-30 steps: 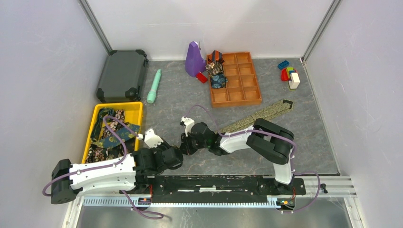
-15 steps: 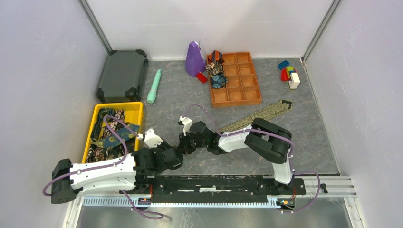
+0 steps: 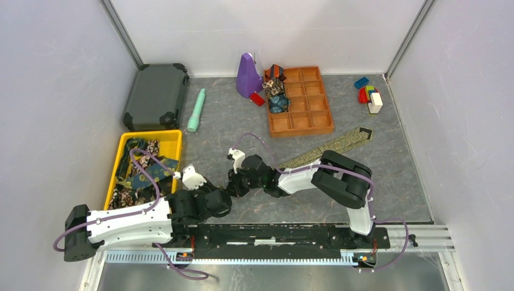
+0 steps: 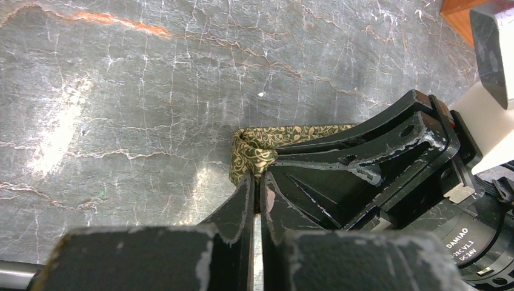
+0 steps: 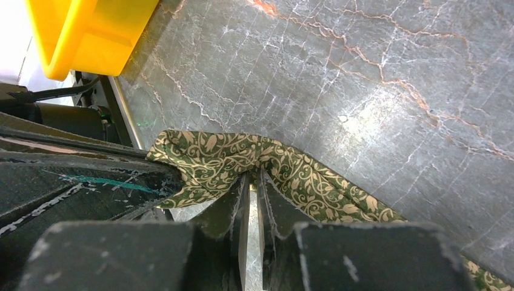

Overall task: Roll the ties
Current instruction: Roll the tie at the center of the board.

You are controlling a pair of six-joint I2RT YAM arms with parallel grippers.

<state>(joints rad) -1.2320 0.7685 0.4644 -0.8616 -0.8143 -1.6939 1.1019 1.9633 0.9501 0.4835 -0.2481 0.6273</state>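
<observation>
**A:** From above we see the yellow bin (image 3: 174,134) of loose ties (image 3: 142,173) at the left. Right of it, at the near middle of the table (image 3: 388,182), the robot's own bulk hides the spot where the grips meet.

**B:** The wrist views give us that. The left gripper (image 4: 257,180) has its jaws almost together, and the folded end of the olive-gold tie (image 4: 253,147) sits right at their tips. We cannot tell whether cloth is caught between them.

**A:** And the right gripper (image 5: 249,176)?

**B:** Its jaws stand narrow, pinched on the same tie, with the cloth bunched up at the tips.

**A:** Only the overhead view shows us the rest. The tie runs flat from under the right arm, away and to the right. It ends near the wooden tray (image 3: 331,109), off its near right corner and not touching it.
</observation>
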